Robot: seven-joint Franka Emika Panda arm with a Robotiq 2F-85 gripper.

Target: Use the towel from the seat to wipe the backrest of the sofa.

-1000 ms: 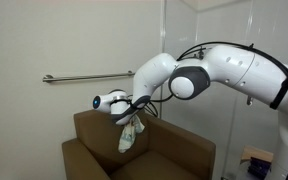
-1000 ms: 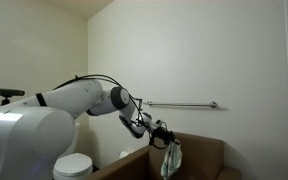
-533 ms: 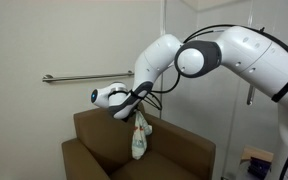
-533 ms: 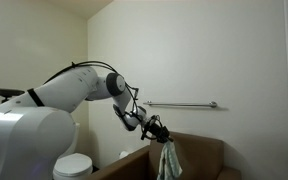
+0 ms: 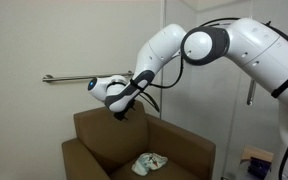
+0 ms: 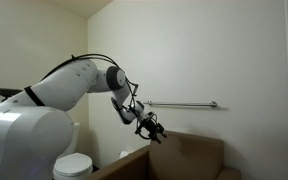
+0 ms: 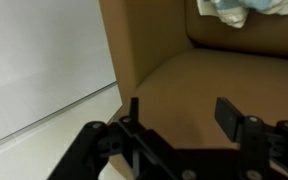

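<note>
The pale green-white towel lies crumpled on the seat of the brown sofa. My gripper hangs open and empty above the sofa's backrest, well above the towel. From the wrist camera the two black fingers stand wide apart over the backrest top, with a corner of the towel at the upper edge. In an exterior view the gripper sits just over the backrest; the towel is hidden there.
A metal grab rail runs along the white wall behind the sofa and shows again as the rail in an exterior view. A white toilet stands beside the sofa. A cluttered stand is at the side.
The gripper opened and let go of the towel, which dropped from hanging beside the backrest onto the seat. The arm rose a little.
</note>
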